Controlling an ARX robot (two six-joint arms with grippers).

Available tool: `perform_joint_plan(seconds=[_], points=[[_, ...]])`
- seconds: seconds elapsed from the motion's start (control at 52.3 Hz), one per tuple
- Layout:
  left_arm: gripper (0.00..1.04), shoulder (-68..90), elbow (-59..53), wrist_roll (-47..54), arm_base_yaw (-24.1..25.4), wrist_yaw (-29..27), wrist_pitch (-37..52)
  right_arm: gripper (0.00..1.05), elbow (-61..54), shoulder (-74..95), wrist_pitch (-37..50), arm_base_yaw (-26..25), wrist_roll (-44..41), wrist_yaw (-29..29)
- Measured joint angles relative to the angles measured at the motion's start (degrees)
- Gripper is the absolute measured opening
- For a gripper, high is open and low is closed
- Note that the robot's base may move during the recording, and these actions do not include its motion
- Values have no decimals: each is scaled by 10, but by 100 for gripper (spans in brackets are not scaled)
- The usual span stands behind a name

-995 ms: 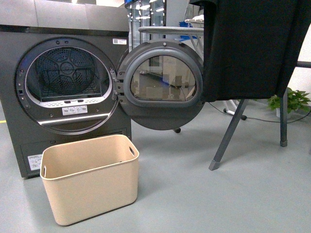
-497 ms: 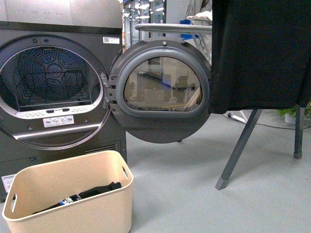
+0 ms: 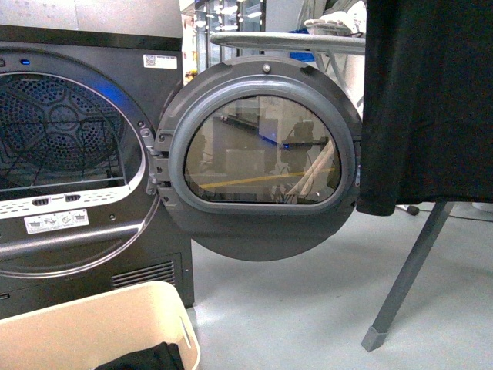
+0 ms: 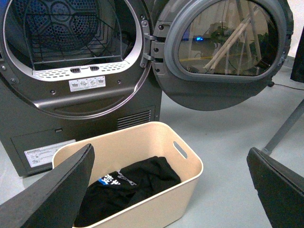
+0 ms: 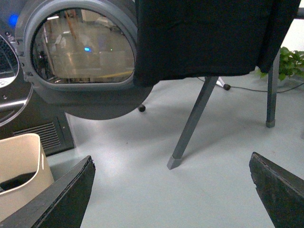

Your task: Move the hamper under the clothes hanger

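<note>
The front view has been brought much closer. The hamper (image 3: 100, 327), holding a dark garment (image 4: 133, 183), is now cropped at the lower left, before the dryer (image 3: 92, 46) and well apart from the clothes hanger (image 3: 404, 281) at right. The left claw (image 4: 169, 153) and the right claw (image 5: 172, 160) are spread wide and empty, so a grasp is judged imminent.

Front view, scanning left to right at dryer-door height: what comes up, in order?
dryer drum opening → open dryer door → hanging black garment
</note>
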Motion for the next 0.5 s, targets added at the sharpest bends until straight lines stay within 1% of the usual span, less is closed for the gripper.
perform_joint_plan(seconds=[0.497], points=[[98, 0, 0, 0, 0, -1, 0, 97, 0, 0, 0, 0, 0, -1]])
